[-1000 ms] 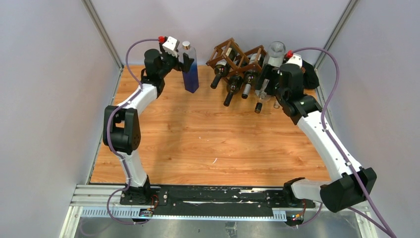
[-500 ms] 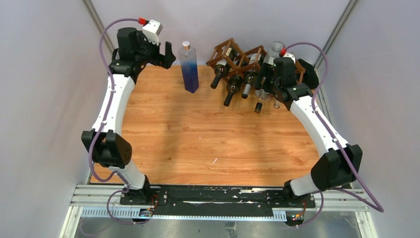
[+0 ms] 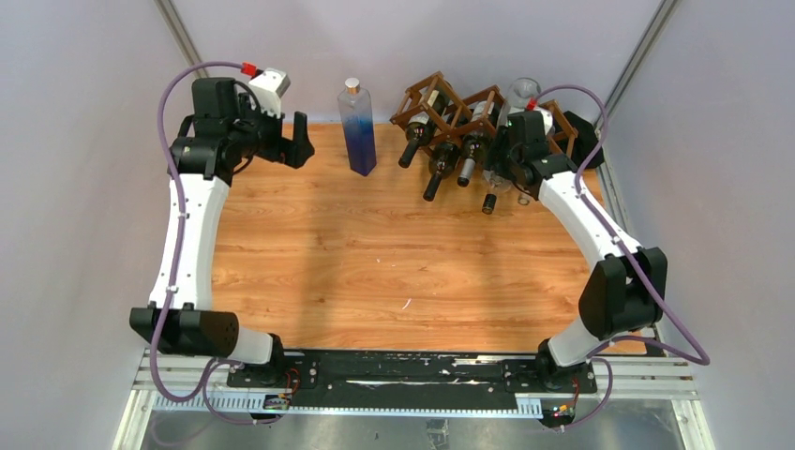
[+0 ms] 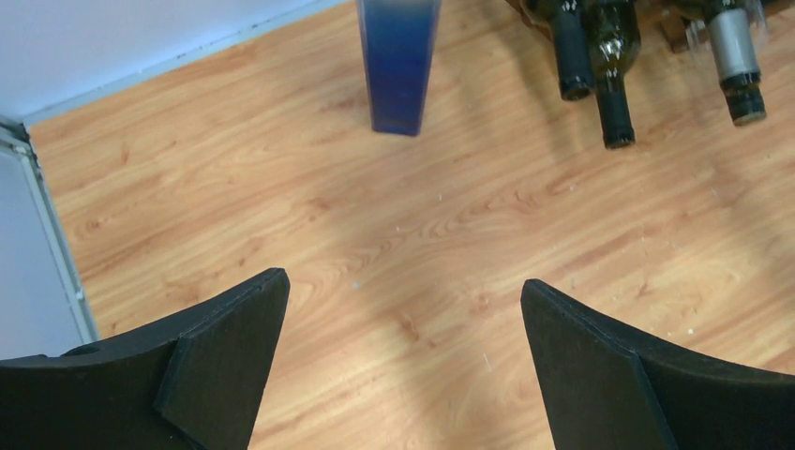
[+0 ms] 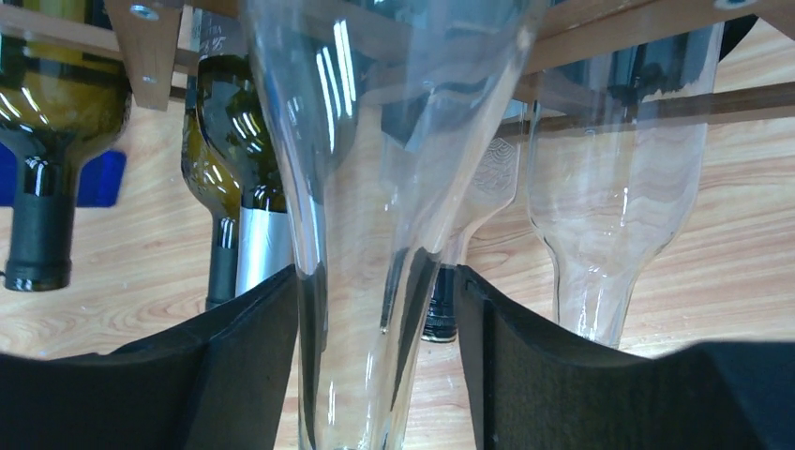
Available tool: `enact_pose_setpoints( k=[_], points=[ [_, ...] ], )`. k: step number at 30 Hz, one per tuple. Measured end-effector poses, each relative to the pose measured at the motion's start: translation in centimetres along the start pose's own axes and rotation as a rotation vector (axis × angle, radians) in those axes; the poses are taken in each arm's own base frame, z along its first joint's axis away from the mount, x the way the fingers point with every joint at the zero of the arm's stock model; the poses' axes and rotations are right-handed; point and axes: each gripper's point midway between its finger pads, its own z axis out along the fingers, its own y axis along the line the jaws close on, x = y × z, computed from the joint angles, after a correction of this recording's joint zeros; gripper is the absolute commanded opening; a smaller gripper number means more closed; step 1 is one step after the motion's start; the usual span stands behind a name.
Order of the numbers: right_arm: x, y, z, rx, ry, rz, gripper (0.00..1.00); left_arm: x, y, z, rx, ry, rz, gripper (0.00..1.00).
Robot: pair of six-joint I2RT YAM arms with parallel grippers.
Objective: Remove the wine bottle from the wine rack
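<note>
Top view: the wine rack [image 3: 448, 101], thin dark brown slats in diamond cells, sits far right on the tabletop [image 3: 375, 262], an orange wood-grain laminate; dark bottles [image 3: 439, 167] lie in it, necks toward the arms; the clear bottle [image 3: 522, 93] lies at its right end, the right arm [image 3: 572, 202] reaching to its neck; nothing has come out of that cell, so I judge the pull-out not yet done. A tall square blue bottle [image 3: 357, 131] stands upright left of the rack, apart from it.

Left wrist view: left jaws spread wide, matte black wedges, holding nothing above bare tabletop; the blue bottle's foot lies ahead.

Right wrist view: right jaws stand either side of the clear bottle's smooth tapering neck, close against the glass; whether they pinch it I cannot tell; pale slats cross its shoulder; a second clear bottle [image 5: 609, 187] lies right, green bottles [image 5: 234, 122] with black and silver foil left.
</note>
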Motion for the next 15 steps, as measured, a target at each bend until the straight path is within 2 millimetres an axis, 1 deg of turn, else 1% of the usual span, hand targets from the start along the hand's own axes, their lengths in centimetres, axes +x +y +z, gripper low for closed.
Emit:
enact_pose_setpoints(
  k=[2,4,6,8,12,15],
  points=[
    [-0.1,-0.2,0.1,0.005,-0.003,0.014,0.48,0.4,-0.4,-0.9,0.002,0.004,0.005,1.00],
    [-0.5,-0.2,0.2,-0.001,-0.019,0.035,0.29,0.7,-0.8,-1.7,0.003,0.002,0.017,1.00],
    [-0.8,0.0,0.2,-0.012,-0.033,0.052,0.11,1.1,-1.0,-2.0,0.006,0.008,0.025,1.00],
    [-0.8,-0.2,0.0,-0.014,-0.041,0.071,0.00,2.0,-1.1,-1.9,0.013,0.027,0.033,1.00],
    [-0.5,0.0,-1.1,-0.054,-0.039,0.078,0.00,4.2,-1.4,-1.4,0.040,0.080,0.043,1.00],
    [0.4,0.0,-3.0,-0.091,-0.019,0.077,0.00,5.4,-2.0,-1.1,0.076,0.108,0.051,1.00]
  ],
)
